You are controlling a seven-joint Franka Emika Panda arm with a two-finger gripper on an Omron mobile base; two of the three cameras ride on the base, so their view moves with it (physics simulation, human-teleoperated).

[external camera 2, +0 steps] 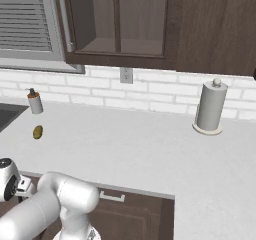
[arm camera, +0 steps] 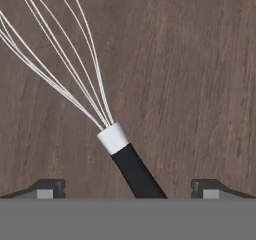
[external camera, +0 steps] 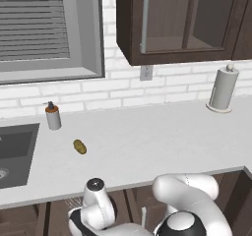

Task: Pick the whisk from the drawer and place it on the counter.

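- The whisk lies flat on the dark wood floor of the drawer, its wire head fanning toward the upper left of the hand view and its black handle running down toward the bottom edge.
- The hand hangs over the handle with its two fingertips spread wide apart, one on each side, gripping nothing.
- Whether the tips touch the drawer floor is hard to say.
- The light grey bench carries a small yellow-brown oval lump, a soap dispenser near the sink, and a paper towel roll by the brick wall.
- The arm bends down in front of the bench edge.
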